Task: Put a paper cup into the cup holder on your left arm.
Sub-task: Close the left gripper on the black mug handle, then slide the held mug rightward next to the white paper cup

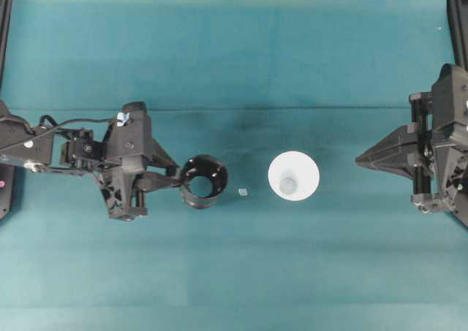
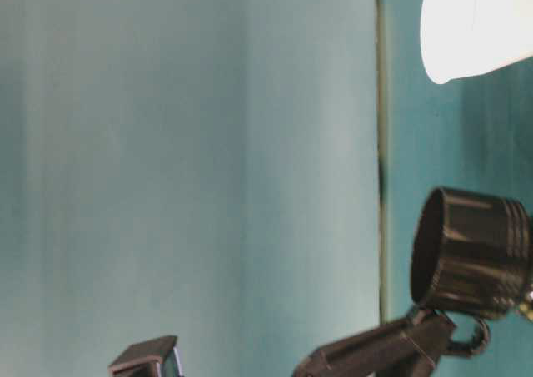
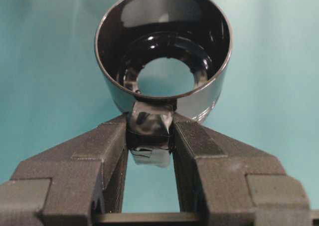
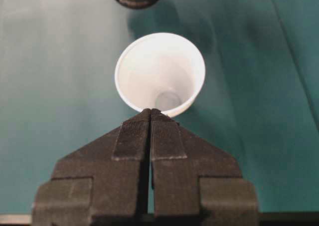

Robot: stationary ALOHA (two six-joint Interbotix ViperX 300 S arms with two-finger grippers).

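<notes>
The glossy black cup holder (image 1: 208, 166) is held left of the table's centre, mouth up. My left gripper (image 1: 175, 174) is shut on its small side handle (image 3: 149, 123); in the left wrist view the holder (image 3: 164, 21) shows an open ring bottom, just past my left gripper (image 3: 149, 131). The white paper cup (image 1: 292, 166) stands upright right of the holder, apart from it. My right gripper (image 1: 360, 160) is shut and empty, its tip pointing at the cup from the right. In the right wrist view the cup (image 4: 159, 69) sits just beyond the gripper (image 4: 150, 113).
A tiny pale scrap (image 1: 243, 192) lies on the teal cloth between holder and cup. The table-level view shows the holder (image 2: 470, 252) on its side with the cup (image 2: 475, 27) above it. Dark frame posts stand at the table's far corners.
</notes>
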